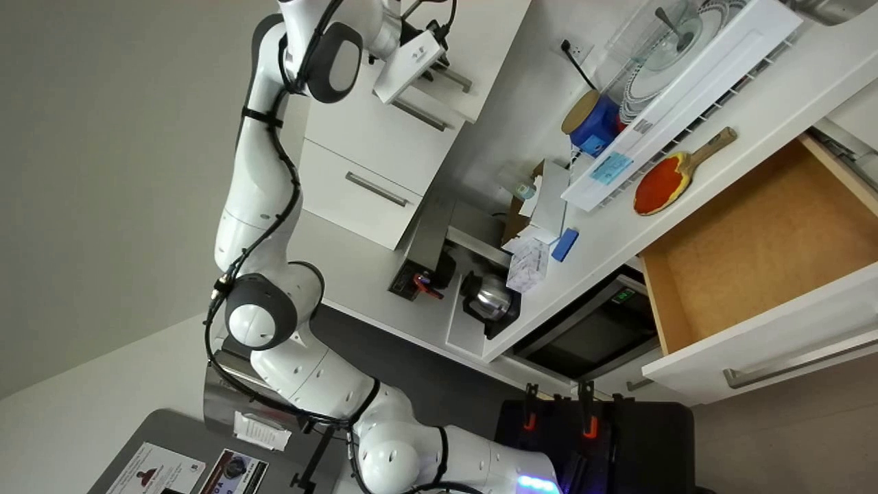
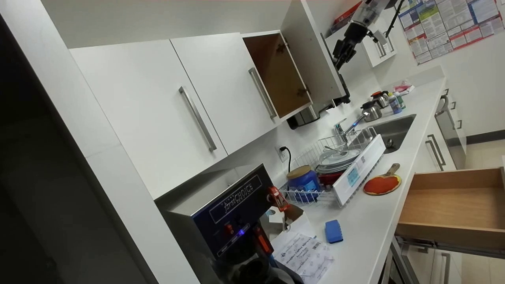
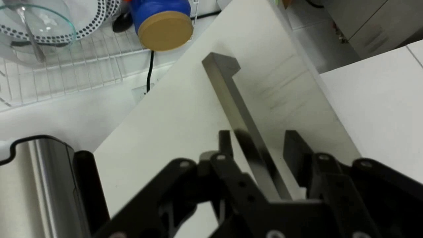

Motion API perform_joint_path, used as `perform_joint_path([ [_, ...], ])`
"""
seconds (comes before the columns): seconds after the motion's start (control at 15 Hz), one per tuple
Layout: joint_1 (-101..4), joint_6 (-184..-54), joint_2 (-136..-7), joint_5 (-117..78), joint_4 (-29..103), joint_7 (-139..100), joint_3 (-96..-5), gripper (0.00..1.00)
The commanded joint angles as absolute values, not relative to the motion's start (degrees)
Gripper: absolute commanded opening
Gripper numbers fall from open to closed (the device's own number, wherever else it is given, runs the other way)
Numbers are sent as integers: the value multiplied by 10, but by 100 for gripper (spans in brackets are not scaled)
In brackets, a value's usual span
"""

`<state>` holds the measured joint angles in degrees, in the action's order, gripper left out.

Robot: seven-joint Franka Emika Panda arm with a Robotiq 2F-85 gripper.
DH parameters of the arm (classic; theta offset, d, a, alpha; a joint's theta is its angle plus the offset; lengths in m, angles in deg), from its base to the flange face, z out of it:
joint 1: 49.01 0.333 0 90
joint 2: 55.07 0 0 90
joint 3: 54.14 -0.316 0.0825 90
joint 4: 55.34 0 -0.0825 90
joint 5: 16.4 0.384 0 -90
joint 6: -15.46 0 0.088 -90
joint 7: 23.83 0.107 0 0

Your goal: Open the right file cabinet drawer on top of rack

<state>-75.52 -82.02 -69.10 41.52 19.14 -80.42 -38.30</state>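
Observation:
The right file cabinet drawer is a white hinged door point(image 2: 309, 51) of the upper cabinet. It stands open with a brown inside point(image 2: 272, 67) in an exterior view, and its front point(image 1: 473, 41) shows in an exterior view. Its slim silver bar handle point(image 3: 231, 96) slants through the wrist view. My gripper point(image 3: 258, 142) is open, with one finger on each side of the handle. Gaps show between fingers and bar. The gripper also shows beside the door edge in both exterior views point(image 1: 429, 68) point(image 2: 342, 55). The file cabinet's neighbouring fronts point(image 2: 221, 83) are shut. The white rack point(image 2: 361, 169) stands on the counter below.
A wide wooden-bottomed drawer point(image 1: 775, 240) is pulled out below the counter point(image 2: 355, 225). The rack holds plates point(image 2: 339, 157) and a blue jar point(image 2: 303, 183). A red paddle point(image 1: 662, 185), blue sponge point(image 1: 564, 245) and coffee machine point(image 2: 232, 209) stand or lie on the counter. A steel dispenser point(image 3: 43, 188) is near the gripper.

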Motion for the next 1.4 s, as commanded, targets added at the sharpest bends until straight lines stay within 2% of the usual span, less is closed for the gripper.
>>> perform_joint_path([
  [0.0,-769,-715,-667,376,154,-734,-373,80],
  [0.2,-759,-693,-632,339,159,-683,-369,99],
  [0.6,-698,-842,-503,141,266,-529,-396,100],
  [1.0,-671,-1057,-405,-57,452,-310,-490,100],
  [1.33,-618,-1124,-378,-119,557,-230,-475,100],
])
